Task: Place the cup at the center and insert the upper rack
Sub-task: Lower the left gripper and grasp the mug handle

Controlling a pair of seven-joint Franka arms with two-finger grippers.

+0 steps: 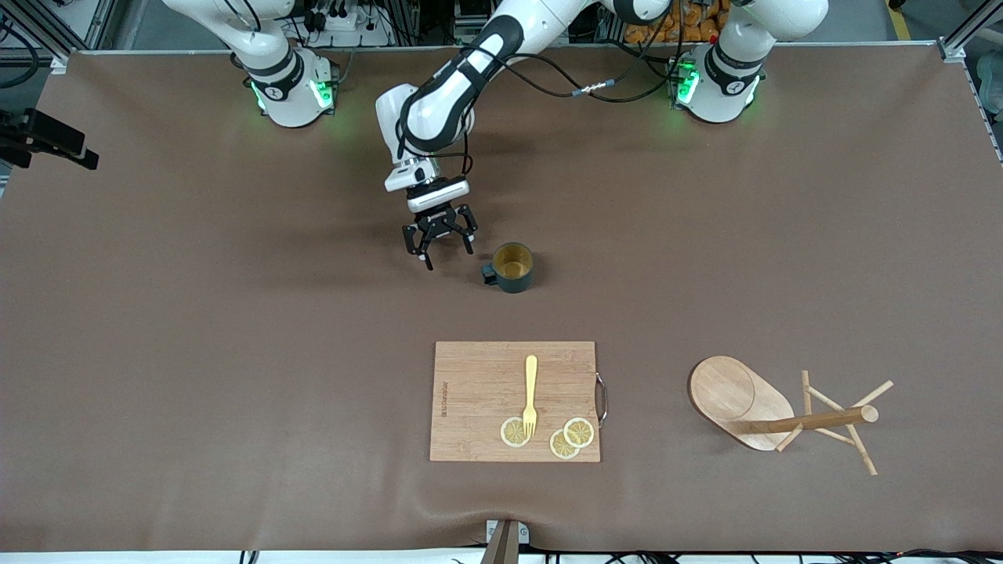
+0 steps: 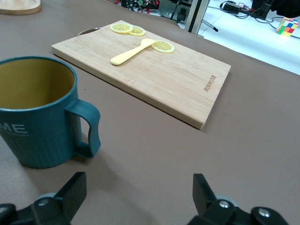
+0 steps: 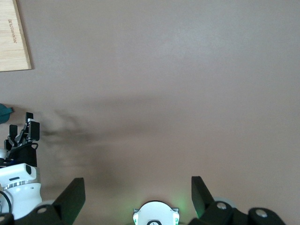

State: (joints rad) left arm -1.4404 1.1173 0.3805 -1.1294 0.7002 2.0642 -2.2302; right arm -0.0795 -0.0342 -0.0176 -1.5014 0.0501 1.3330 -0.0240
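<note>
The cup (image 1: 511,266) stood upright mid-tabletop, handle toward the left end effector (image 1: 440,237), which hovered just beside it, spread wide and empty. Closing squarely on the handle would be best. The right end effector (image 3: 136,197) waited raised, open, empty. The rack (image 1: 783,411) stood upright.

I count one cup (image 1: 512,266), one upper rack (image 1: 783,411), one cutting board (image 1: 478,399), one yellow fork (image 1: 530,394) and three lemon slices (image 1: 579,432); two grippers, left (image 1: 439,239) and right (image 3: 136,199).
</note>
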